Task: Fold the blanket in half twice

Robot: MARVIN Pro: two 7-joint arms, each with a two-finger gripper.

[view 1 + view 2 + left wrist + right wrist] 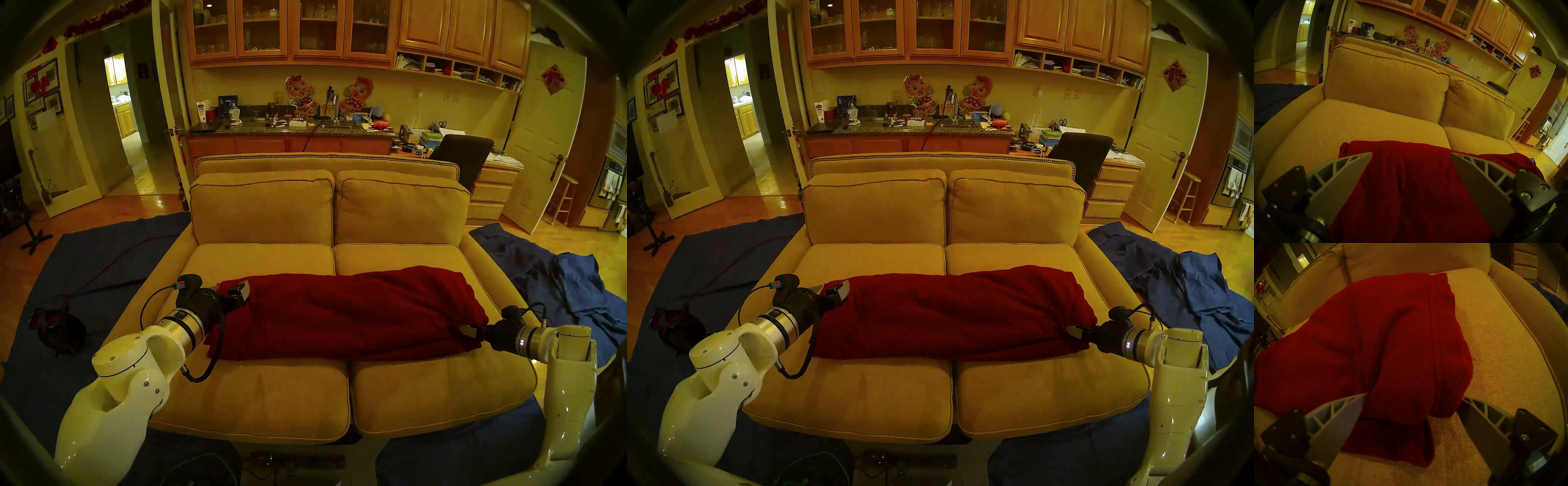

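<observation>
The maroon blanket (339, 312) lies as a long folded band across both seat cushions of the tan sofa (264, 383). My left gripper (230, 290) is open over the blanket's left end, and the wrist view shows its fingers spread with the red fabric (1407, 186) beneath them. My right gripper (466, 331) is open at the blanket's front right corner. In the right wrist view (1413, 396) its fingers straddle a bulging fold of the blanket (1373, 344), with a lower layer sticking out underneath. Neither gripper holds the fabric.
Back cushions (261, 210) stand behind the blanket, and armrests (488, 258) flank the seat. Dark blue cloths (559, 288) lie on the floor on both sides. A red cable (112, 264) and a dark device (54, 325) lie on the left floor. A counter and an office chair (461, 156) stand behind the sofa.
</observation>
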